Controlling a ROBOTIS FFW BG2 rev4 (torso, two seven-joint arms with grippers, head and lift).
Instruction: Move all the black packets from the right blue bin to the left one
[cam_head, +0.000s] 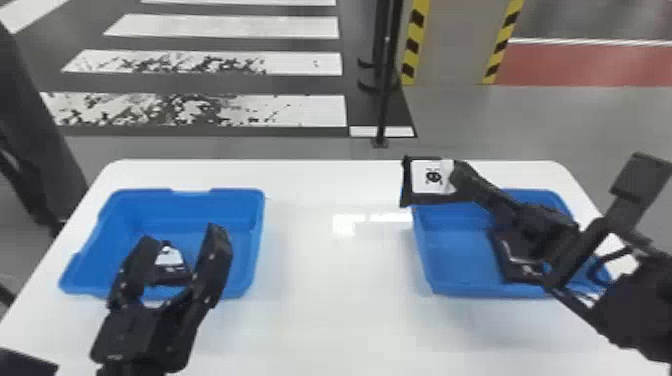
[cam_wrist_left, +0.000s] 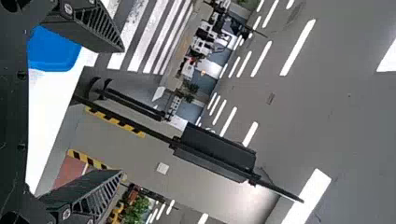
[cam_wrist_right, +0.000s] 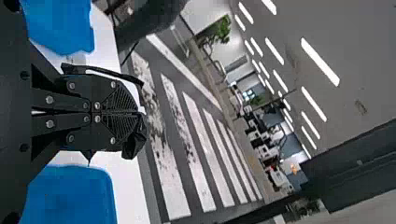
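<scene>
The right gripper (cam_head: 457, 177) clamps a white-labelled black packet (cam_head: 425, 176) above the right blue bin's (cam_head: 425, 250) edge; the left gripper's (cam_head: 181, 239) fingers stand apart over another packet (cam_head: 171, 256) in the left blue bin (cam_head: 237, 195).

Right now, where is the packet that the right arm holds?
In the head view, the black packet is right of centre, in the right arm's fingers, at the far left corner of the right blue bin.

The place was a big indoor hall, workshop-like: crosswalk stripes (cam_head: 240, 26) and yellow-and-black edging (cam_head: 412, 45) lay beyond the white table (cam_head: 320, 320), and ceiling lights (cam_wrist_left: 299, 46) ran in rows high above it.
</scene>
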